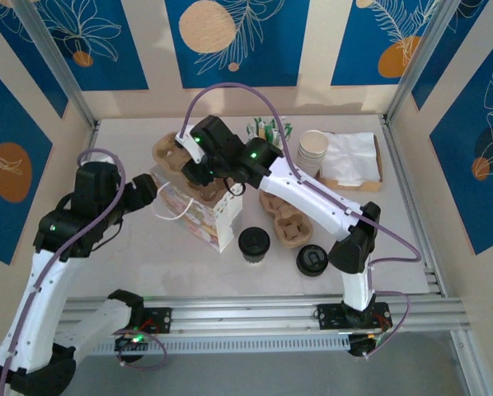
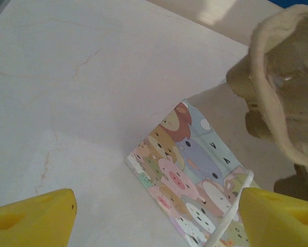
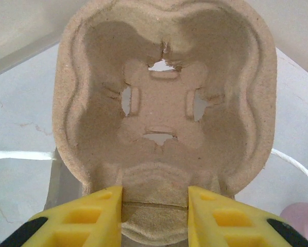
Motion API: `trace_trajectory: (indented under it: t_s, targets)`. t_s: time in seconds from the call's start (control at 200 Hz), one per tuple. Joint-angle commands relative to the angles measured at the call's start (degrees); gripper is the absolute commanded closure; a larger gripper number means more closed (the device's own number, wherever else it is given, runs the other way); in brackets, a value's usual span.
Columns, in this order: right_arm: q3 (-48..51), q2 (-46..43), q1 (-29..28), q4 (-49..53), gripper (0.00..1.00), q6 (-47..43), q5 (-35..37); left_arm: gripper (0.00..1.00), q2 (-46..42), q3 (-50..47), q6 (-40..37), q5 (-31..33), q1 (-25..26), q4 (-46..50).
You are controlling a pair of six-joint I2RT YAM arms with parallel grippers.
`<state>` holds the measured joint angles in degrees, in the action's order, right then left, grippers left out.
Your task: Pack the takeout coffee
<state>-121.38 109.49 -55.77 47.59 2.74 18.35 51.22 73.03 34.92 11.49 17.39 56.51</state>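
The takeout coffee (image 1: 254, 243), a pale cup with a black lid, stands upright on the table in front of the cartoon-print paper bag (image 1: 204, 212). My right gripper (image 1: 195, 171) reaches over the bag to a brown pulp cup tray (image 1: 167, 153). In the right wrist view the right gripper (image 3: 155, 216) is shut on the narrow middle of this cup tray (image 3: 164, 98), a finger pressed to each side. My left gripper (image 1: 150, 192) sits left of the bag. It is open (image 2: 156, 221), with the bag (image 2: 192, 175) and its white handle (image 2: 231, 216) beyond the fingers.
A second cup tray (image 1: 291, 223) lies right of the bag, with a black lid stack (image 1: 312, 261) in front of it. Stacked lidless cream cups (image 1: 313, 148) and a box of napkins (image 1: 351, 158) stand at the back right. The held tray (image 2: 285, 87) looms right of the left gripper.
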Motion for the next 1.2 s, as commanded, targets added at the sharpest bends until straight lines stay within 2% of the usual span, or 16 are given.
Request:
trace_trajectory:
  t_s: [0.0, 0.16, 0.355, 0.57, 1.191]
  targets:
    - [0.14, -2.35, -0.73, 0.92, 0.66, -0.59, -1.06, 0.18, 1.41, 1.41, -1.94, -5.42, -3.79, -2.92]
    - [0.01, -2.53, -0.96, 1.62, 0.66, -0.67, -0.81, 0.18, 4.15, 1.12, -2.83, -12.7, -8.46, -6.62]
    - [-0.34, -2.19, -1.01, 2.52, 0.66, -0.1, 0.02, 0.19, 7.54, 1.2, -3.42, -17.55, -11.88, -9.58]
    - [-0.79, -1.06, -1.06, 4.64, 0.66, -0.17, 0.9, 0.2, 8.85, -0.05, -3.19, -18.55, -13.89, -11.41]
    - [2.25, 0.41, -1.01, 3.06, 0.67, 1.38, -0.74, 0.21, 10.82, -2.06, -5.97, -22.33, -14.31, -12.47]
